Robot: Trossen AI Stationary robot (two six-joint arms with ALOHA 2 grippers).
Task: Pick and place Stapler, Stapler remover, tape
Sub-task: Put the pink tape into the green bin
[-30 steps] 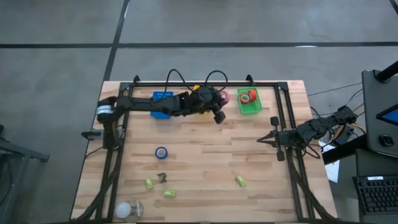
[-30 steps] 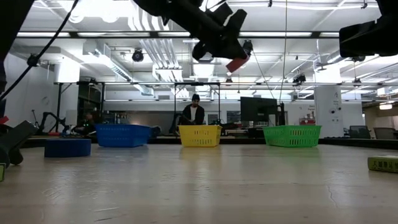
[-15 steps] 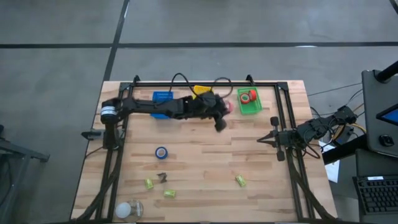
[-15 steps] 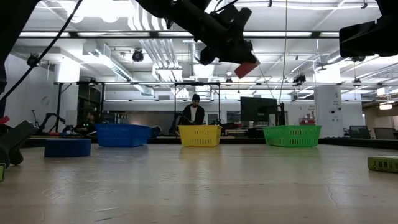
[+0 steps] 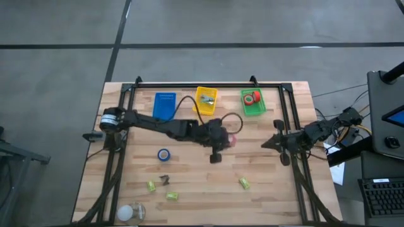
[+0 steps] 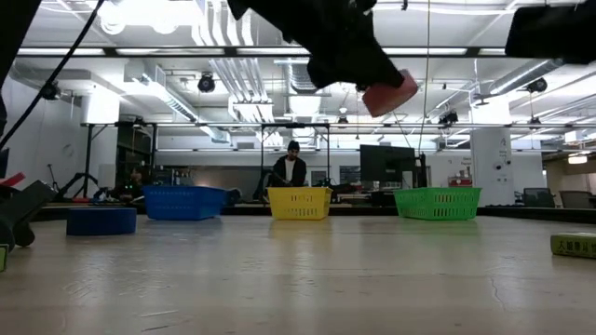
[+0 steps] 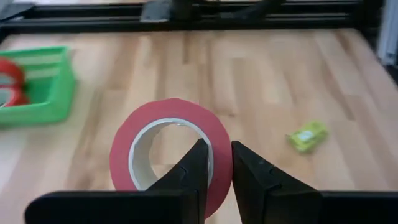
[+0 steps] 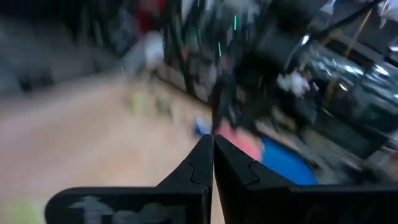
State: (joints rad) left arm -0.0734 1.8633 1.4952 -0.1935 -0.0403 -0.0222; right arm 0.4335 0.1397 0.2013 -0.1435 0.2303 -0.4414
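Three baskets (image 5: 206, 99) stand in a row along the desk's (image 5: 265, 170) far edge. The rightmost basket (image 5: 253, 103) has tape rolls (image 5: 252, 98) in it. The left gripper (image 5: 228, 140) is above the desk's middle, before the row, its fingers (image 7: 196, 167) pinching a tape roll (image 7: 171, 155). Another roll (image 5: 164, 154) lies on the desk to its left. Small packets (image 5: 244, 183), possibly staple boxes, lie nearer the front edge. The right gripper (image 5: 267, 142) is at the right edge.

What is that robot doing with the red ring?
The left gripper is pinching a red tape roll by its wall, jaws shut on it, and holding it in the air above the middle of the wooden table. Two more red rolls already sit in the green basket at the far edge. A blue tape roll lies on the table. The right gripper is moving, shut, at the right side.
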